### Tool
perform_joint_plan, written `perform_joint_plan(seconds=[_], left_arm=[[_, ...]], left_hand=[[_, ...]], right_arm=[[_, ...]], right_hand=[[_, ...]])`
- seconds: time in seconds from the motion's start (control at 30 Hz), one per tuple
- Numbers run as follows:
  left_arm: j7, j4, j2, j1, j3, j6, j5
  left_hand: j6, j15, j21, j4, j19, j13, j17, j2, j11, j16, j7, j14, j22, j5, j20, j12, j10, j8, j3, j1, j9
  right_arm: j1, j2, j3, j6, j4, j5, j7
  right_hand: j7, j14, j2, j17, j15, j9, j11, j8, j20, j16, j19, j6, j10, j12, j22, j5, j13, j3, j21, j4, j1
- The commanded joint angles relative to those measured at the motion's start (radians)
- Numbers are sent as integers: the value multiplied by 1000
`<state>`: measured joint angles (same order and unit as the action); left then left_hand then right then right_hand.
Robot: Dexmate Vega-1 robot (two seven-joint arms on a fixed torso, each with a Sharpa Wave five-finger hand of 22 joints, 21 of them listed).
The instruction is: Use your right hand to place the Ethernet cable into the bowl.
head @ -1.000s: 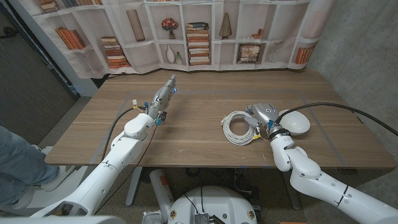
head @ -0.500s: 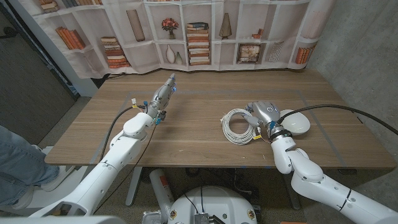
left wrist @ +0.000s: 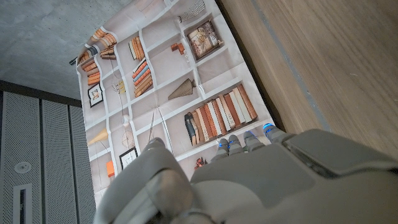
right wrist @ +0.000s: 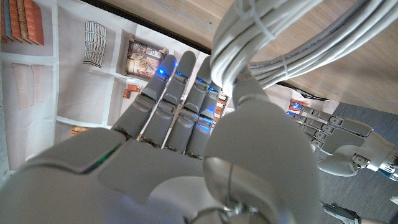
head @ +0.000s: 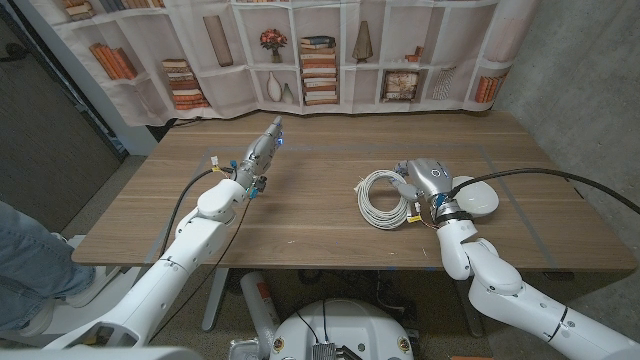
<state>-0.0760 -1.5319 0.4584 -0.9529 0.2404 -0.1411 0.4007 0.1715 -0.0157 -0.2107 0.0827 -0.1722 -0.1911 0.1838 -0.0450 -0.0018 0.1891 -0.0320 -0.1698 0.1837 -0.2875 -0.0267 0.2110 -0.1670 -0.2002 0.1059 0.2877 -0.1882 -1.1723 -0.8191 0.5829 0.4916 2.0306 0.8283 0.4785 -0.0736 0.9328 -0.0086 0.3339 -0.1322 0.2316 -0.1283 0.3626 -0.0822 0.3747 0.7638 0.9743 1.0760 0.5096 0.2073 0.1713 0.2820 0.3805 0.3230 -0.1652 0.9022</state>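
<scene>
Your right hand [head: 425, 185] sits at the edge of the coiled white Ethernet cable [head: 382, 200], which is held above the wooden table [head: 300, 215] just beside the white bowl [head: 473, 197]. In the right wrist view the thumb [right wrist: 261, 140] presses against the bundled strands [right wrist: 280, 37] while the fingers [right wrist: 177, 102] extend straight; whether this is a true pinch cannot be told. Your left hand [head: 262, 155], fingers together and straight, holds nothing. Risk: a one-sided grip lets the coil slip or unspool over the bowl's rim.

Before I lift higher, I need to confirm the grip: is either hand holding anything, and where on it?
The right hand pinches the coiled cable at its right side, by the bundled strands. The left hand holds nothing.
</scene>
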Motion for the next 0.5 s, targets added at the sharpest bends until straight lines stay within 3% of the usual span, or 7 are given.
perform_joint_plan(seconds=[0.03, 0.5], left_arm=[[-7, 12, 0, 10, 1, -2, 1], [-11, 26, -5, 28, 5, 7, -2]], left_hand=[[32, 1, 0, 2, -262, 0, 1, -2, -1, -2, -4, -167, 6, 0, -1, -3, -72, 1, -3, 7, -3], [32, 0, 0, 2, -263, 0, 1, -3, -1, -2, -4, -168, 6, 0, -1, -2, -73, 0, -5, 8, -3]], right_arm=[[-7, 12, -16, 3, 10, 13, 23], [0, 15, -38, 19, 19, 10, 12]], right_hand=[[-62, 7, 118, 1, -95, 6, -8, 5, -81, -5, 16, 74, 17, 9, 2, 5, 5, 3, 6, 12, 106], [-61, 11, 118, 0, -95, 11, -10, 8, -81, -10, 16, 73, 16, 9, 2, 5, 9, 0, 8, 16, 105]])
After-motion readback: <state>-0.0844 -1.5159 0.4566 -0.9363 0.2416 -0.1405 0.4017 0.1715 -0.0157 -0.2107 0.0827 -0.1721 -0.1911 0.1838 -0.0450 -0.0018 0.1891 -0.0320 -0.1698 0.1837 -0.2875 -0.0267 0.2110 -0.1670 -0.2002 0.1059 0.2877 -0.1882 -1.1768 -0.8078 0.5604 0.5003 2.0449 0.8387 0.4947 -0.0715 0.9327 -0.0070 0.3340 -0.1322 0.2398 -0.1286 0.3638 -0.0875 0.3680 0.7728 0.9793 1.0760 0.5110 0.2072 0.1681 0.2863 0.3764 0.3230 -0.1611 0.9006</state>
